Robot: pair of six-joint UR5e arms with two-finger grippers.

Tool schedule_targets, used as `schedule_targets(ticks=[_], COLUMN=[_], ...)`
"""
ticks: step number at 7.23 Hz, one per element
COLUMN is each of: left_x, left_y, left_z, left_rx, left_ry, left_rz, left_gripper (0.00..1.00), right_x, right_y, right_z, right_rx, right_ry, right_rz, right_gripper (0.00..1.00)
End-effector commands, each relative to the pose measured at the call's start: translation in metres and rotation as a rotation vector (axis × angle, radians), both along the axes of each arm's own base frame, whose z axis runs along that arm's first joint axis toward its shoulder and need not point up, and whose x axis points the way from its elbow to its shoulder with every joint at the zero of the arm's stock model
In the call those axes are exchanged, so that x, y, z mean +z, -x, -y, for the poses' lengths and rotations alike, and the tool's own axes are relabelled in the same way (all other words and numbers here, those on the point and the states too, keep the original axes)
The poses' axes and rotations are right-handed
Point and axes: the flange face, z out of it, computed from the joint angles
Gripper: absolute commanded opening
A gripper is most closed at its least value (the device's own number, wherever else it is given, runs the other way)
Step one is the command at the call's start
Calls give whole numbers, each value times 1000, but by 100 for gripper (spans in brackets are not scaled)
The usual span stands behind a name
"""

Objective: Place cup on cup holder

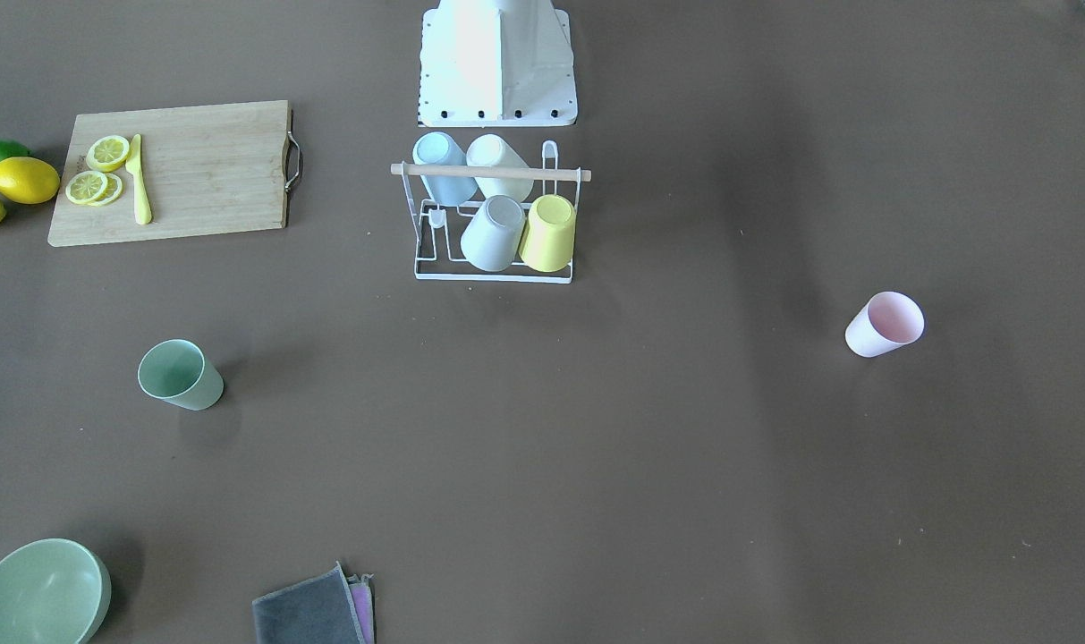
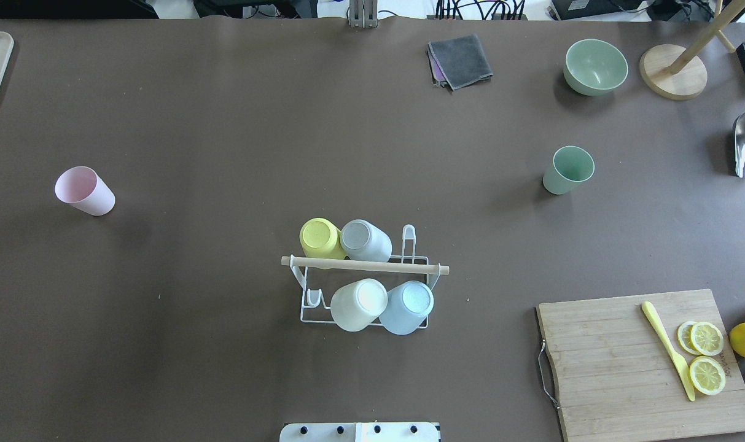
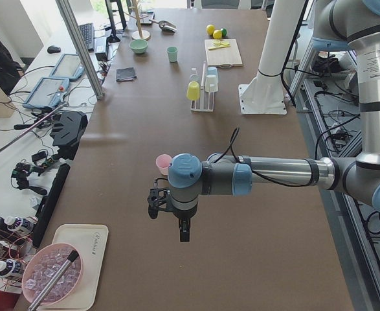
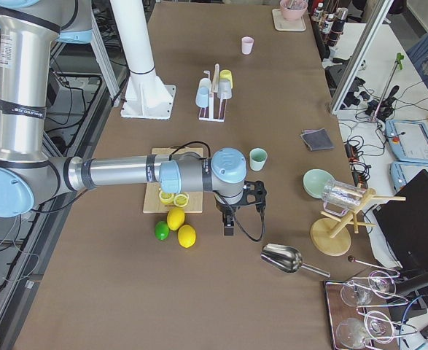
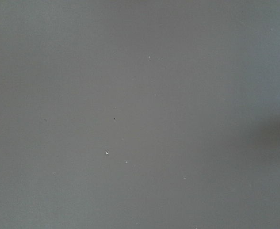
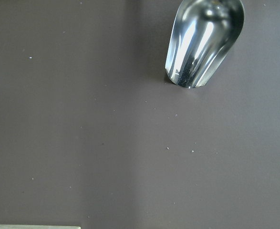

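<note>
Well, nothing gripped yet | cup holder (image 2: 365, 265) mid-table, four cups upended on prongs, two prongs spare | overhead: pink cup (image 2: 85, 191) at its 10 o'clock, green cup (image 2: 569, 170) at 2, upright, loose | left gripper (image 3: 184, 230), right gripper (image 4: 228, 223) hover over bare table, open or closed I cannot tell

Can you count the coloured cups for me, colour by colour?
Yellow cup: 1
Grey cup: 1
White cup: 1
Blue cup: 1
Pink cup: 1
Green cup: 1
Total: 6
</note>
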Motion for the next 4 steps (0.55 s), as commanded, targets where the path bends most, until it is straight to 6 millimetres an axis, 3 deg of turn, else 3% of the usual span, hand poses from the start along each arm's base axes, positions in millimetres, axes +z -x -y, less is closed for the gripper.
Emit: schedule_targets(ticks=[1, 3, 4], left_x=[-2, -2, -3], left_y=[0, 0, 0], left_z=[1, 1, 1], left_rx=[0, 1, 0], left_ry=[-4, -5, -6], left_rz=[0, 1, 1], left_gripper=[99, 99, 99], right_x=[7, 23, 30], right_y=[10, 13, 18], right_z=[6, 7, 23], right_rx=[-20, -32, -38], right_ry=[-106, -83, -67], right_rz=[-30, -43, -33], right_gripper=[100, 100, 100])
